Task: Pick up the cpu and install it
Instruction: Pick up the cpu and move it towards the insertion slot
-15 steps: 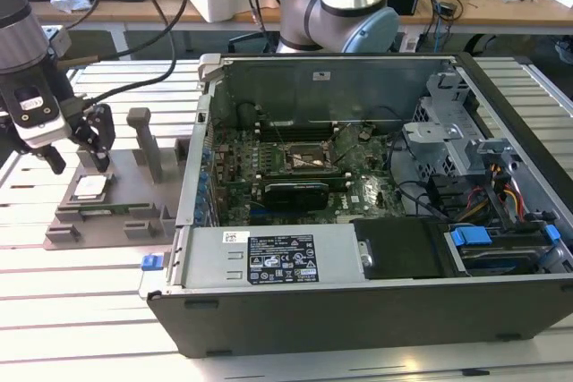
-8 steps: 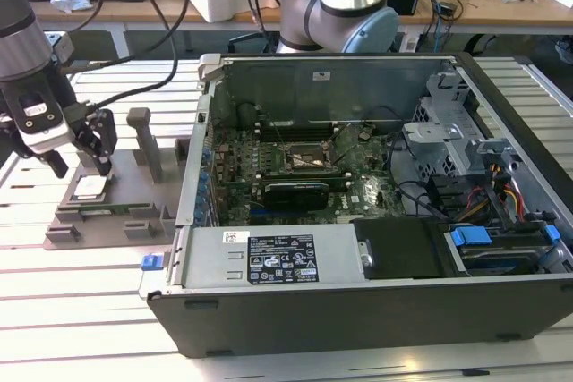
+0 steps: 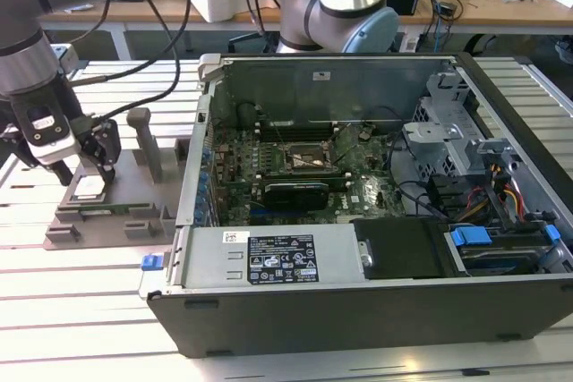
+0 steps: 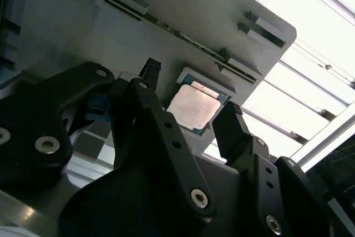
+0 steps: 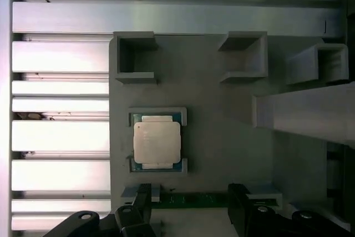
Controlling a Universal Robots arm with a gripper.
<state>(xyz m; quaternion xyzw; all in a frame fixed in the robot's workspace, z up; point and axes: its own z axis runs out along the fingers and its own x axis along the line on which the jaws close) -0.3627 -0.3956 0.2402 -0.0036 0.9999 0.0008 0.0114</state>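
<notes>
The cpu (image 5: pixel 157 142) lies flat, pale metal top upward, in a shallow square pocket near one edge of the grey fixture plate (image 5: pixel 213 115), framed by the pocket's raised lips on two opposite sides. The end effector (image 5: pixel 188 192) hangs over the same plate with its two black fingers (image 5: pixel 237 192) spread apart and nothing between them. In the second wrist view the cpu (image 4: pixel 194 106) shows in the gap between the fingertips of the end effector (image 4: pixel 193 87), and no finger touches it. A thin green circuit strip (image 5: pixel 191 198) sits on edge in a narrow slot of the plate, just beside the cpu's pocket and under the fingertips. Square open-topped blocks (image 5: pixel 244 54) stand on the plate on the far side of the pocket from the strip. In the exterior view the fixture plate (image 3: pixel 134 221) rests on the slatted metal desk (image 3: pixel 89 301), with the end effector (image 3: pixel 85 172) low over the cpu (image 3: pixel 87 190). Just beside the plate, on the exterior view's right, stands the open computer case (image 3: pixel 358 310). Inside it are a green motherboard (image 3: pixel 369 192) with a metal-framed socket (image 3: pixel 309 160), a long black expansion card (image 3: pixel 291 192), a labelled power supply (image 3: pixel 277 257) and a drive cage with blue tabs (image 3: pixel 470 237).
</notes>
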